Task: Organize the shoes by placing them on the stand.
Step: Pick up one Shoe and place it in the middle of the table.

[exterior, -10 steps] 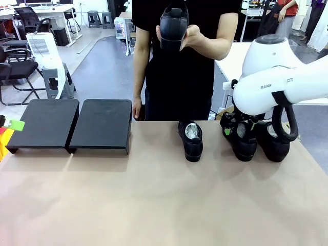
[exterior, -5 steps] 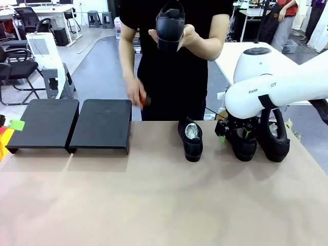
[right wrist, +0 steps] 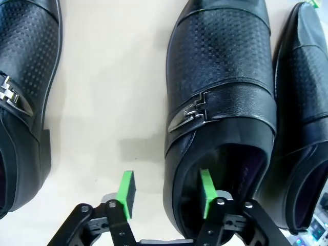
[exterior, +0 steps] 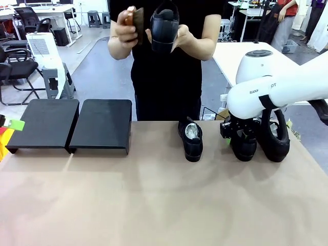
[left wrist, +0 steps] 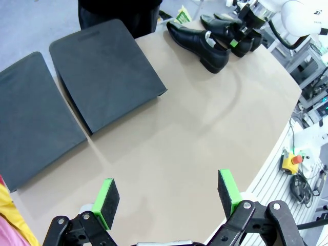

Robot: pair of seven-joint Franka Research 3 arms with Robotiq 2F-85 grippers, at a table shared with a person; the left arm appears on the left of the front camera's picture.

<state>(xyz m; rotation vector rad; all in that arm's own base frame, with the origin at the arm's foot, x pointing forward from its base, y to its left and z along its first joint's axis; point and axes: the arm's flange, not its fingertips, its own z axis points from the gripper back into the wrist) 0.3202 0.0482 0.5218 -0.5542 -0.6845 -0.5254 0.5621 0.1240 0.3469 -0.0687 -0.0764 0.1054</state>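
Three glossy black shoes stand on the table at the right: one alone (exterior: 192, 139), one under my right gripper (exterior: 243, 146), one beside it (exterior: 275, 141). In the right wrist view my right gripper (right wrist: 166, 192) straddles the side wall of the middle shoe (right wrist: 220, 87). One pad (right wrist: 206, 190) is inside the opening; the other pad (right wrist: 126, 193) stands apart outside, so the jaws are open. A person holds a fourth shoe (exterior: 164, 25) up. The stand (exterior: 102, 123) is bare at the left. My left gripper (left wrist: 166, 197) hangs open over the table.
The person's other hand holds a brown brush (exterior: 131, 18) next to the raised shoe. The stand's second platform (exterior: 43, 123) lies further left. The tan table (exterior: 154, 200) is bare in front. A white table (exterior: 230, 56) stands behind my right arm.
My right gripper's jaws have narrowed around the middle shoe's side wall, and the arm shifted slightly left. The person raised a hand with a brush up to the held shoe.
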